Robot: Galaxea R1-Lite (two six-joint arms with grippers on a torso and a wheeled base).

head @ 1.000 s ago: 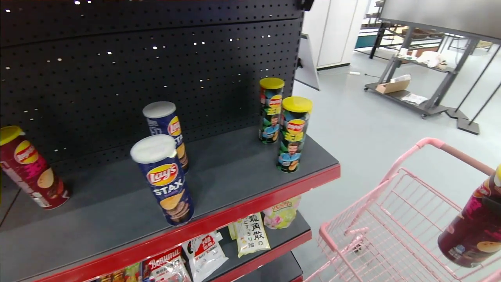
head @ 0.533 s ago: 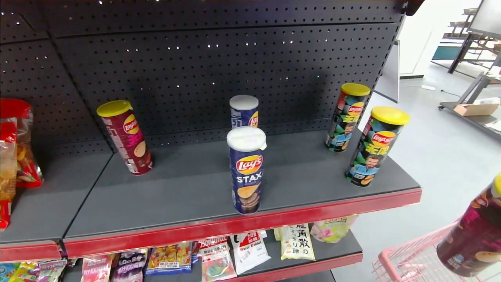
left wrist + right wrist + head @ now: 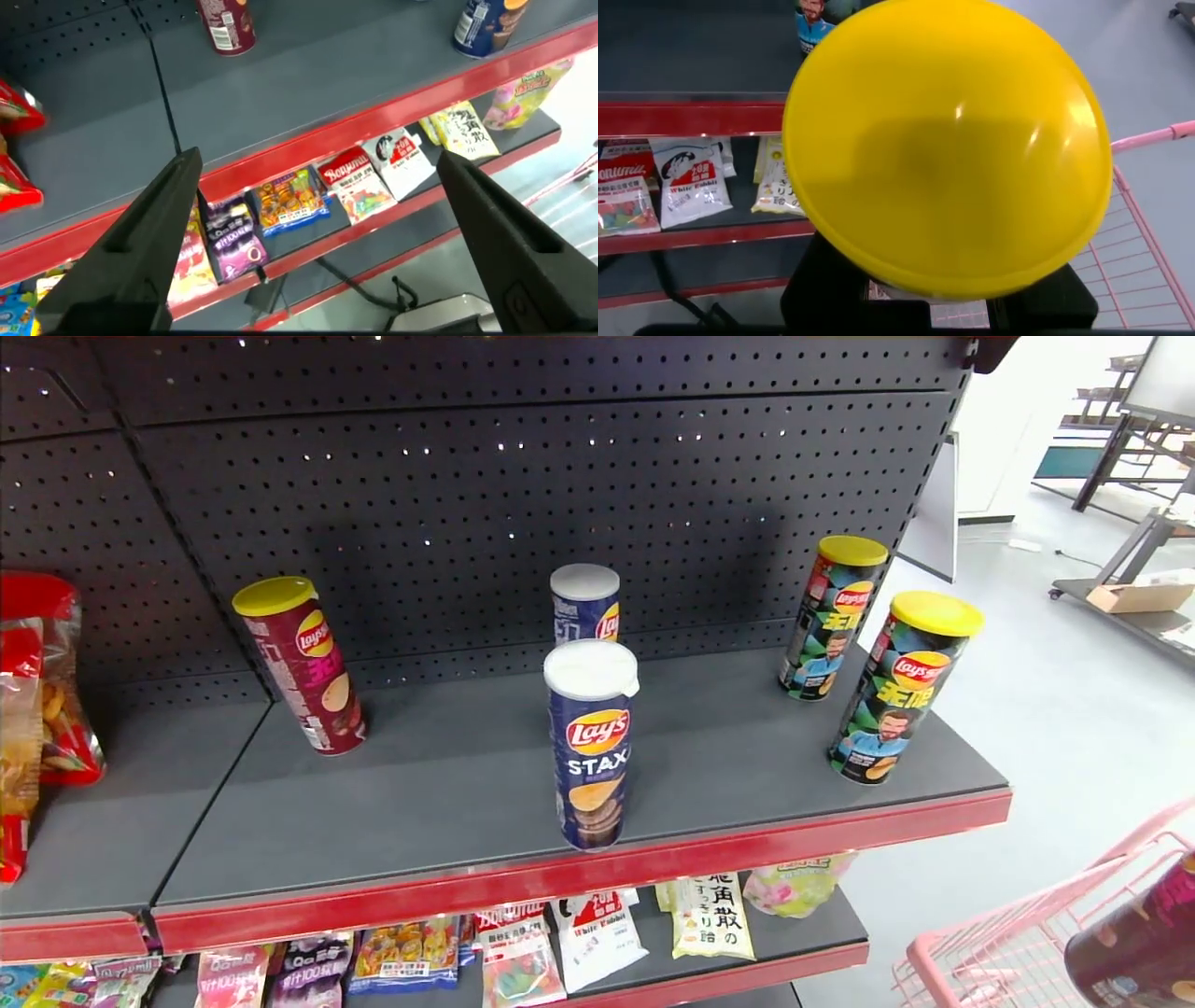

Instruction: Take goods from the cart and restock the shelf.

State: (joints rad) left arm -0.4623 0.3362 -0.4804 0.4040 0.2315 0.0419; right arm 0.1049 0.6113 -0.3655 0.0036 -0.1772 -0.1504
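Over pink cart [image 3: 1027, 903], right claw [image 3: 938, 299] grips maroon chip can [image 3: 1139, 943], not yet on shelf [image 3: 448, 775]. Left claw [image 3: 318, 157] wide, carries nothing, low before shelf. Five cans stand there already; matching maroon can [image 3: 303, 663] at left. Placing is left.

The room is brighter to the right of the shelf [image 3: 448, 775]. Pinpricks of light glow through its pegboard [image 3: 467, 504], the cans [image 3: 591, 747] throw soft shadows onto it, and small glints dot the yellow lid [image 3: 948, 140].
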